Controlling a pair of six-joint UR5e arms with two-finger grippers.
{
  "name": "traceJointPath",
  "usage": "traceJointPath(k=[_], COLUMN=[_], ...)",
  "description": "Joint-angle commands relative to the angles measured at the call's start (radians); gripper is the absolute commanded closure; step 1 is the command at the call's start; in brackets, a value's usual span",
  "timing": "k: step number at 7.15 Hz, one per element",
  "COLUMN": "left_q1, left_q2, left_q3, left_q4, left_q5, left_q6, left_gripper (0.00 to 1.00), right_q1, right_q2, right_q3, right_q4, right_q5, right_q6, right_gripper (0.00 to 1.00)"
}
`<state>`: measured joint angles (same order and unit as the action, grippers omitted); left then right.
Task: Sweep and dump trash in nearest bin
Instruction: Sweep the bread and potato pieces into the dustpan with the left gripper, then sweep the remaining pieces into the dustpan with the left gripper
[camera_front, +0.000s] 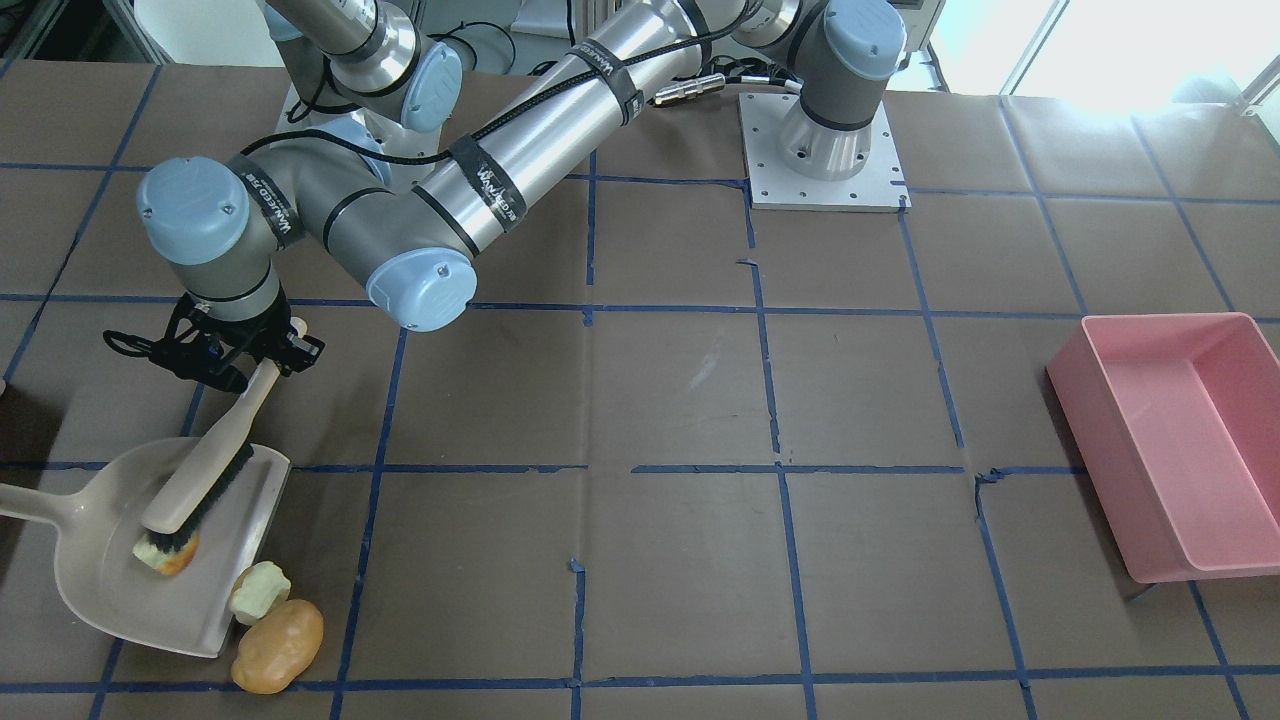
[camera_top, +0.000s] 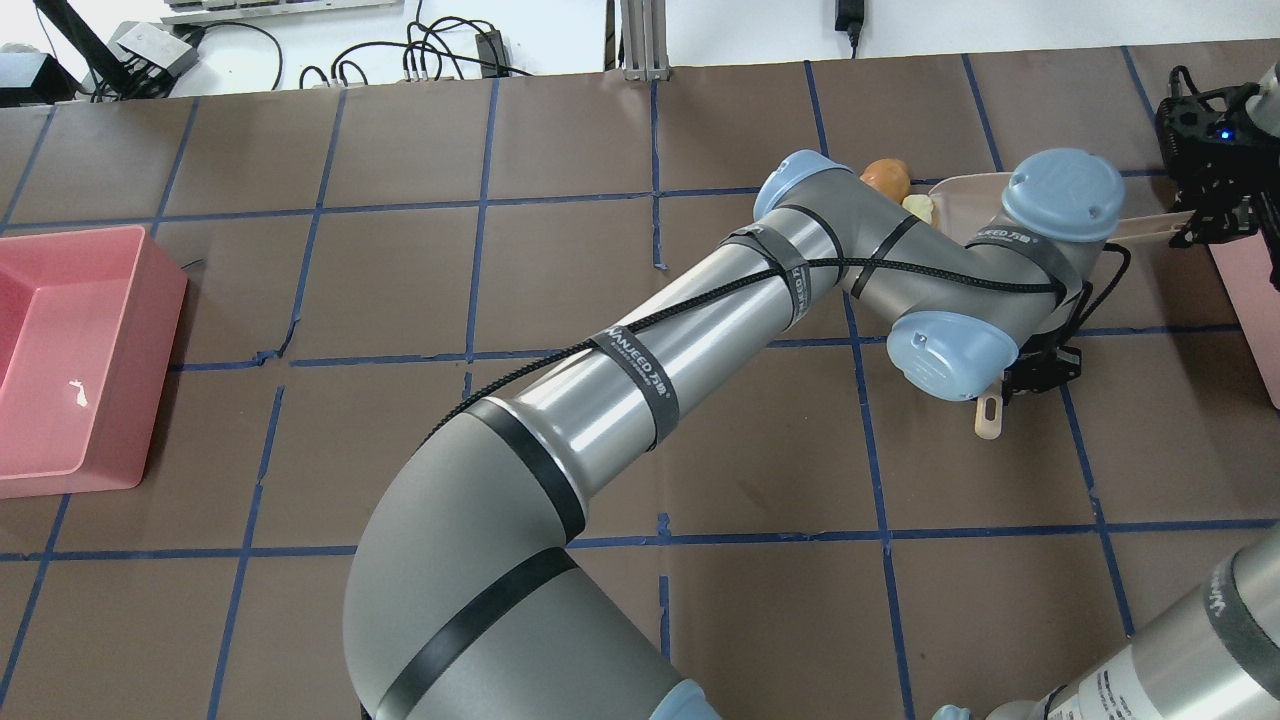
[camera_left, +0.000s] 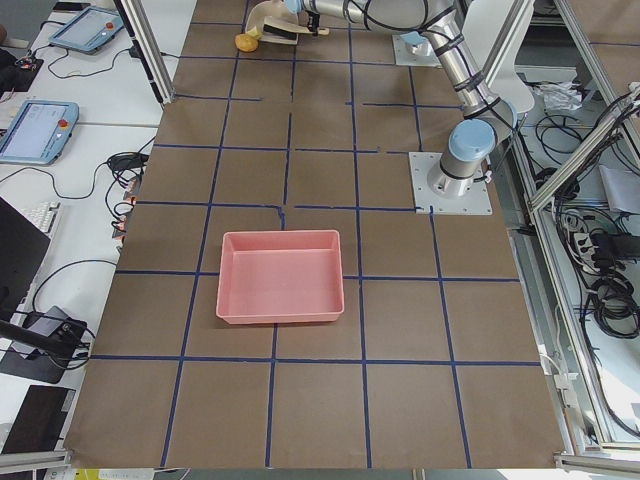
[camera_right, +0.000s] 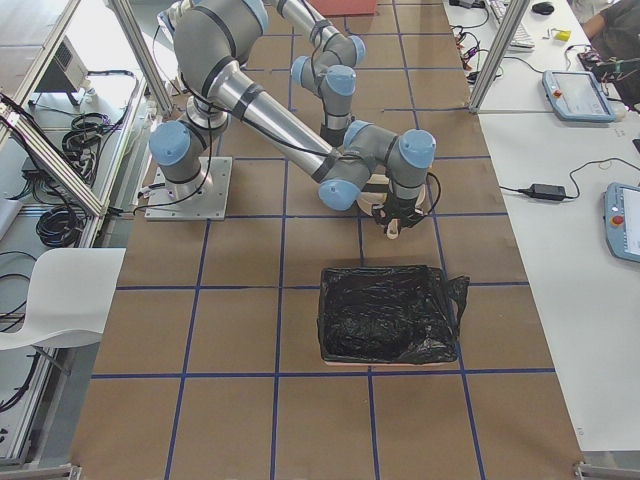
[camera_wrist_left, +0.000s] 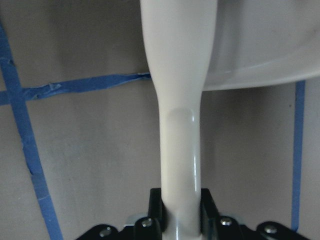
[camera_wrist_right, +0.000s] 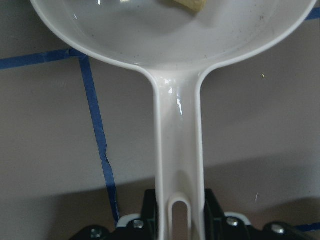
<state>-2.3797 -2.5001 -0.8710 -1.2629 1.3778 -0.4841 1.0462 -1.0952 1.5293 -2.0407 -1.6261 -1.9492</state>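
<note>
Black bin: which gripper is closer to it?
Right. The right gripper, holding the dustpan, sits by a corner of the bin. The left gripper, holding the brush, is farther off toward the table's middle.

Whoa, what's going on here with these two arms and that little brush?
The robot is sweeping up food scraps. Its left fingers grip a brush, and its right fingers hold the dustpan by its handle. One scrap lies in the pan under the bristles. A pale chunk sits at the pan's lip, and a potato-like lump lies on the table beside it. The pink bin stands far across the table.
</note>
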Motion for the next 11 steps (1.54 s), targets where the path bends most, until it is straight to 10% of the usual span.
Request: traceJointPath(k=[1,5,11], left_q1=[-0.006,0.182,0.307], left_q2=[0.078,0.138,-0.058], left_q3=[-0.014,-0.022,0.099], left_q4=[-0.01,-0.027,-0.033], left_q5=[0.061,0.058,0.004], left_q6=[-0.122,-0.22,0.18], left_gripper=[1.0,1.0,1.0], right_q1=[0.0,0.0,0.0], right_q2=[0.0,0.001,0.005], right_q3=[-0.001,0.0,0.002], right_q4=[-0.001,0.002,0.007], right_q5=[0.0,0.002,0.003], right_q6=[0.004,0.018,0.09], right_gripper=[1.0,1.0,1.0])
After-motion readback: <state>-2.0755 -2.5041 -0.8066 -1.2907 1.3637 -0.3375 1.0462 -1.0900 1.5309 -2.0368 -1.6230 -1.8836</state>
